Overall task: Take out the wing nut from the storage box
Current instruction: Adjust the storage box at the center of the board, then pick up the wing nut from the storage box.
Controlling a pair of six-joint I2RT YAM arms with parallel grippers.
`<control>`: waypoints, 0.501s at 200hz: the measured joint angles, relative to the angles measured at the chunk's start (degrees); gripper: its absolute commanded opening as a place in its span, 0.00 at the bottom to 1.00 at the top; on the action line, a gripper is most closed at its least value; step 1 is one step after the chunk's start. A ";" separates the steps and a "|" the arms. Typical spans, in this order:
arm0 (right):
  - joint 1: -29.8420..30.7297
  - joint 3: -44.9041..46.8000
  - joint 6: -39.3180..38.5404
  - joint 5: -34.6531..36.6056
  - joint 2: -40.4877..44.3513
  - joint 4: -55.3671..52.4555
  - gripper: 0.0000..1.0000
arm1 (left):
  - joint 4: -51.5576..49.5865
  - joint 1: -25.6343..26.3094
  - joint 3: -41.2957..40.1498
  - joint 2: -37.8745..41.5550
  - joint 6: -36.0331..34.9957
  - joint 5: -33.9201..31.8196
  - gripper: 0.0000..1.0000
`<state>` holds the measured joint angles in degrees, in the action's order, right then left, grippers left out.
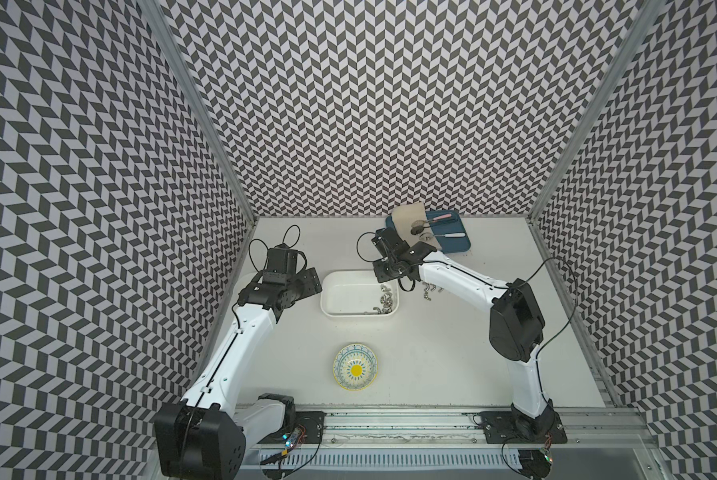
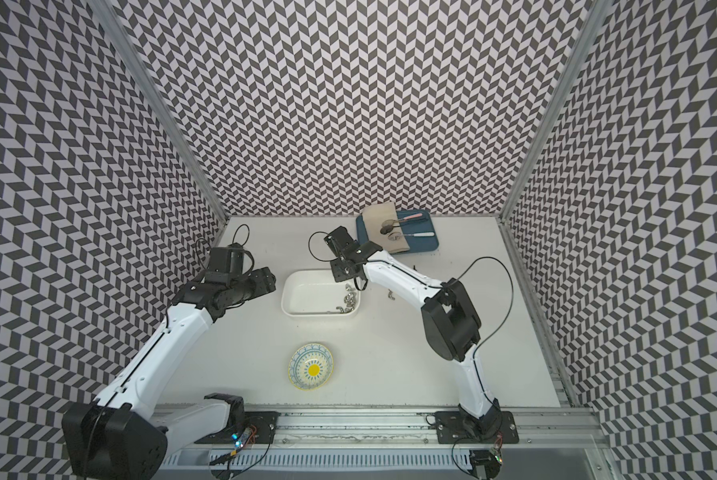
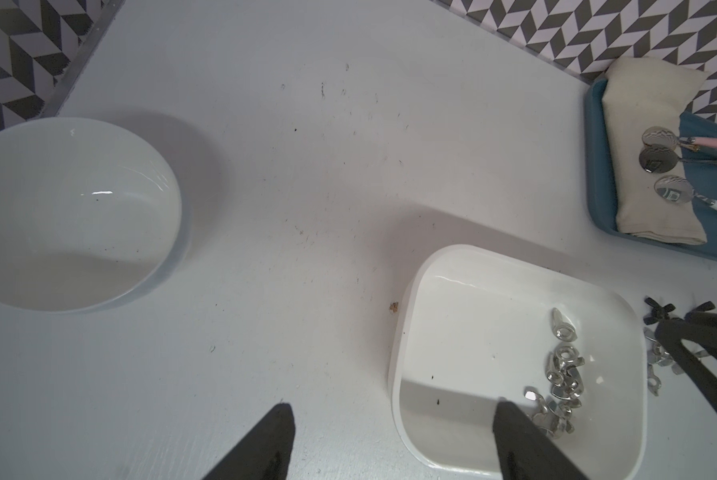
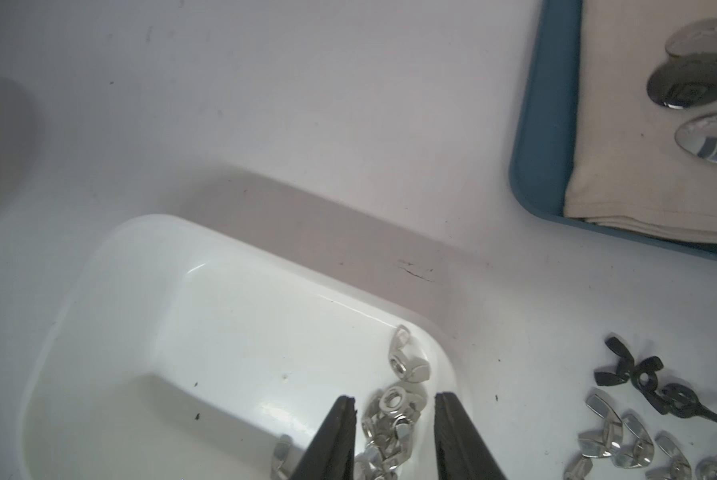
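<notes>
The white storage box [image 1: 327, 291] sits mid-table, seen in both top views, with several silver wing nuts [image 4: 394, 405] heaped in its right end. My right gripper [image 4: 395, 400] hangs over that end, open, its two black fingers standing on either side of the heap with nothing pinched. More wing nuts [image 4: 622, 440], silver and black, lie on the table just right of the box. My left gripper [image 3: 392, 409] is open and empty, hovering at the box's left side [image 3: 452, 291] and touching nothing.
A round white bowl [image 3: 70, 216] stands at the far left, mostly under the left arm in the top views. A patterned yellow-and-blue bowl [image 1: 355, 366] sits near the front. A blue tray [image 1: 458, 245] with a folded cloth and spoons lies at the back right.
</notes>
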<state>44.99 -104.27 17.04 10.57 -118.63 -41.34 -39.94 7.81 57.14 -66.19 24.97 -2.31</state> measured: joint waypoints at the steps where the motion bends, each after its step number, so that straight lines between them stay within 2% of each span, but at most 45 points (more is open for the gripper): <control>1: 0.20 -0.07 -0.09 0.04 0.00 -0.04 0.35 | 0.00 0.00 0.00 -0.02 0.00 0.00 0.80; 30: 2.62 -0.72 -0.37 0.35 -1.16 -1.29 0.35 | 0.00 -0.20 0.00 0.00 0.00 0.00 0.80; 100: 1.64 -3.91 1.16 3.13 -10.19 -5.53 0.38 | -0.02 -0.81 0.00 0.22 -0.07 0.00 0.80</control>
<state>46.63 -108.18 18.20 13.69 -128.81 -46.87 -39.97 7.01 57.14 -65.98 24.91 -2.31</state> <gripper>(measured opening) 0.376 0.797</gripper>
